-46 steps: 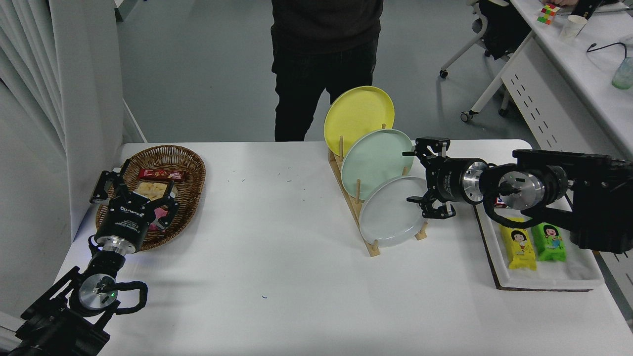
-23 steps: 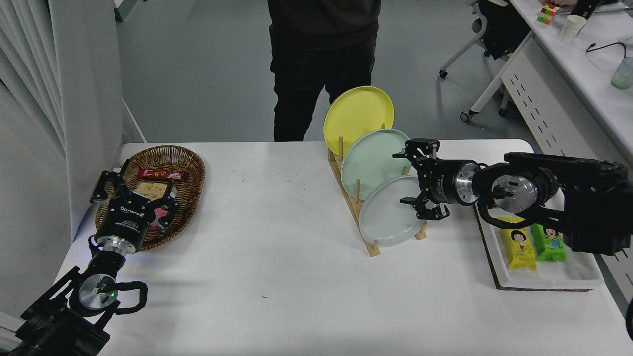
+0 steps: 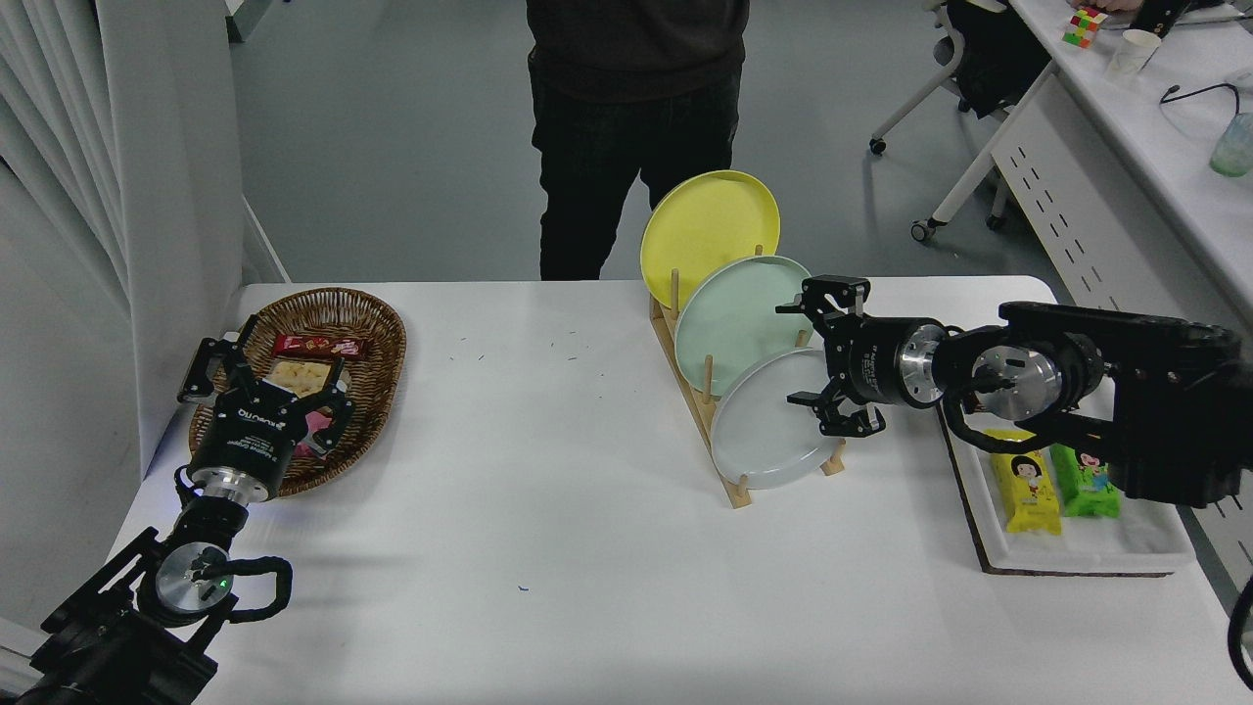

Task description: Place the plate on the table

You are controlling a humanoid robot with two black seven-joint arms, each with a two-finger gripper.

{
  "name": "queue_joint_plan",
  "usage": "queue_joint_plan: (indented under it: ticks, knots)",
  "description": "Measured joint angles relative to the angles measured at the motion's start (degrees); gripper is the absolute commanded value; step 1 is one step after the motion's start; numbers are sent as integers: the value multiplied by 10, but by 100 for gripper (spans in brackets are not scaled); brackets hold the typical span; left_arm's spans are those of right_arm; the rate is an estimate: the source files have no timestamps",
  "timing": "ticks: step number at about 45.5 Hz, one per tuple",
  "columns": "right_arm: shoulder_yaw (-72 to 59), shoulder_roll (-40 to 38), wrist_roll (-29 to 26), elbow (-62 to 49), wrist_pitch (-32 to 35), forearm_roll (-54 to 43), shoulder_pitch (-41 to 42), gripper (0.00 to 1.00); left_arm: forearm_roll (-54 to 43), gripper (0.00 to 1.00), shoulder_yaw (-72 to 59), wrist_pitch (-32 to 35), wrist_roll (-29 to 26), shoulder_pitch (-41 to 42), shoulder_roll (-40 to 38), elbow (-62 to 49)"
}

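Note:
The pale grey plate (image 3: 768,423) stands on edge in the front slot of a wooden rack (image 3: 697,392) on the white table (image 3: 548,529). My right gripper (image 3: 798,354) is open, its fingers spread wide at the plate's upper right rim, one above and one over the rim. It holds nothing. A mint green plate (image 3: 739,318) and a yellow plate (image 3: 707,227) stand behind the grey one. My left gripper (image 3: 262,372) is parked at the lower left over a basket, open.
A wicker basket (image 3: 333,338) with snacks sits at the left. A white tray (image 3: 1067,534) with snack bars lies at the right, under my right arm. A person (image 3: 636,117) stands at the table's far side.
My right gripper has moved left, from beside the grey plate to over its upper right rim, still open. The left arm has not moved.

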Motion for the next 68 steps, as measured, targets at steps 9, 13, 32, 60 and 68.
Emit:
queue_joint_plan:
  ticks: [9,13,32,60,68]
  knots:
    - [0,1,-15,-7,-3,-2,4,84,0,98,0,0,0,0,0,0]
    - [-1,1,-21,-10,-4,-2,6,77,0,98,0,0,0,0,0,0]
    - [-3,8,-41,-17,-8,2,9,76,0,98,0,0,0,0,0,0]
    - [3,10,-100,-19,-8,7,12,77,0,98,0,0,0,0,0,0]
    - [6,9,-104,-19,-7,7,15,72,0,98,0,0,0,0,0,0]
